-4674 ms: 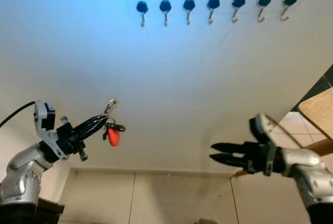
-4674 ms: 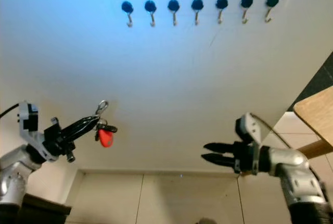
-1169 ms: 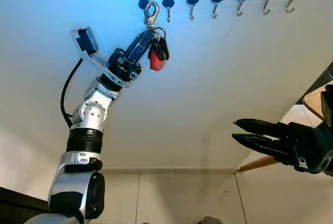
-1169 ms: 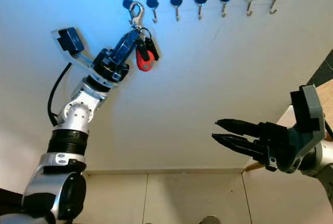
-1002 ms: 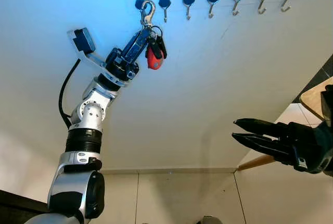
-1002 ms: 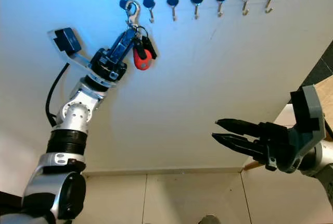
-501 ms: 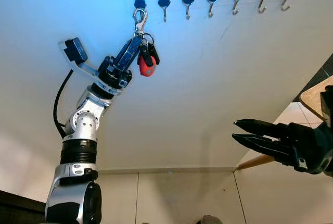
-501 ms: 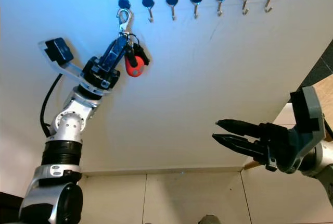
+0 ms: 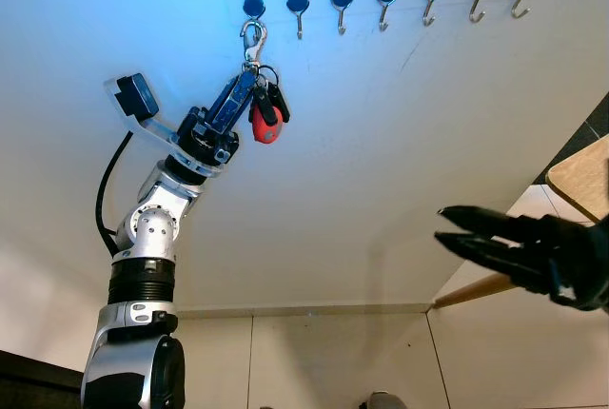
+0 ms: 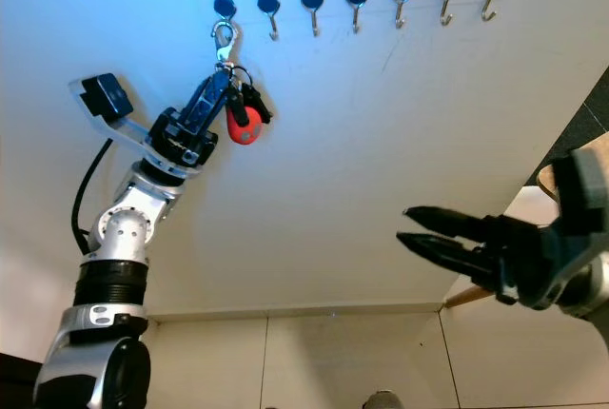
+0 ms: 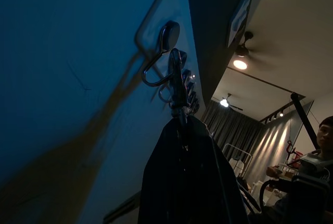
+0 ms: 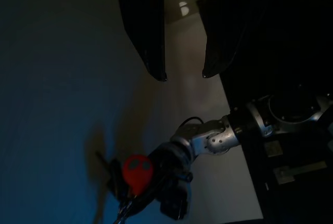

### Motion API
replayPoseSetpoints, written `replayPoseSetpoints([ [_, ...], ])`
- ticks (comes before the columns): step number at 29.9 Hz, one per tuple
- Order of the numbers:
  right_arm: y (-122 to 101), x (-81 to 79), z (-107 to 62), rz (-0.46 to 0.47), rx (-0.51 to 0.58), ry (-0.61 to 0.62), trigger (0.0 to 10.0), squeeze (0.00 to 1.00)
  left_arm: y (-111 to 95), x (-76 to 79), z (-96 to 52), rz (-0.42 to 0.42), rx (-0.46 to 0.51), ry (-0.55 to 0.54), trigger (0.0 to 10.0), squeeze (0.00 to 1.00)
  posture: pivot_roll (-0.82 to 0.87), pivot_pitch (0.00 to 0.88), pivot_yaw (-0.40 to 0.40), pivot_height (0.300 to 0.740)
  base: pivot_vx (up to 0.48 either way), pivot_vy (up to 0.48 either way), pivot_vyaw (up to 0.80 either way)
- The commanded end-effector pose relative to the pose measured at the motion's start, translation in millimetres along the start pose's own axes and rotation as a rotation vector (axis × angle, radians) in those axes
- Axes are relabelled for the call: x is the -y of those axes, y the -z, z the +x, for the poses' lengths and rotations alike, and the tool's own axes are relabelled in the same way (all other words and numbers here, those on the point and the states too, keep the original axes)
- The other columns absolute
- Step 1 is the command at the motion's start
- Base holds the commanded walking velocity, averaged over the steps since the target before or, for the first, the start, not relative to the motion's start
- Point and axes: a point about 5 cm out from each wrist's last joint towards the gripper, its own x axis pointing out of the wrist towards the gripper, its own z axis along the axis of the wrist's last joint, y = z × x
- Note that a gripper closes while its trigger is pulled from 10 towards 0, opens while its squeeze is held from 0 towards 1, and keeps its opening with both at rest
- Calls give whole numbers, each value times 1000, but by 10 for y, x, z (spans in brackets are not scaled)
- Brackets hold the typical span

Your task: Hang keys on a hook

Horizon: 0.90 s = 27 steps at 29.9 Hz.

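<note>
Bunch of keys with a silver snap clip and a red oval fob (image 9: 261, 105): pinched in the left pincer (image 9: 240, 95), whose black fingers are pressed together on it. Long axis runs up the white wall (image 9: 381, 162); the clip points upward at the leftmost black-knobbed metal hook (image 9: 254, 7), lying against it, while fob and dark keys hang beside the fingertips. In the left wrist view the clip's tip sits at that hook's curve (image 11: 156, 60); whether it is threaded on cannot be told.

Row of six further matching hooks (image 9: 384, 0): rightward along the wall, bare.

Right pincer (image 9: 457, 228): fingers spread, low, well apart from the keys.

Wooden tabletop corner (image 9: 582, 178): far right.
</note>
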Motion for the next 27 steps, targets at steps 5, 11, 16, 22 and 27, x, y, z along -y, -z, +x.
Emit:
replayPoseSetpoints([
  [5, -62, 3, -71, -41, 3, 38, 10000, 0, -42, 38, -19, 3, 13, 16, 10000, 0, -189, 127, 109, 740, 0, 0, 0],
  [11, -108, 43, -116, -59, 32, 73, 10000, 0, -52, 37, -19, 9, 12, 16, 10000, 0, -186, 122, 107, 740, 0, 0, 0],
  [16, -105, 30, -102, -56, 33, 66, 10000, 0, -49, 37, -25, 7, 6, 15, 10000, 0, -185, 121, 110, 740, 0, 0, 0],
  [22, -100, 34, -105, -60, 32, 77, 10000, 0, -28, 45, -43, -3, -7, 14, 10000, 0, -186, 121, 113, 740, 0, 0, 0],
  [27, -107, 65, -159, -72, 33, 111, 10000, 0, 10, 58, -40, -22, -14, 19, 10000, 0, -184, 122, 115, 740, 0, 0, 0],
])
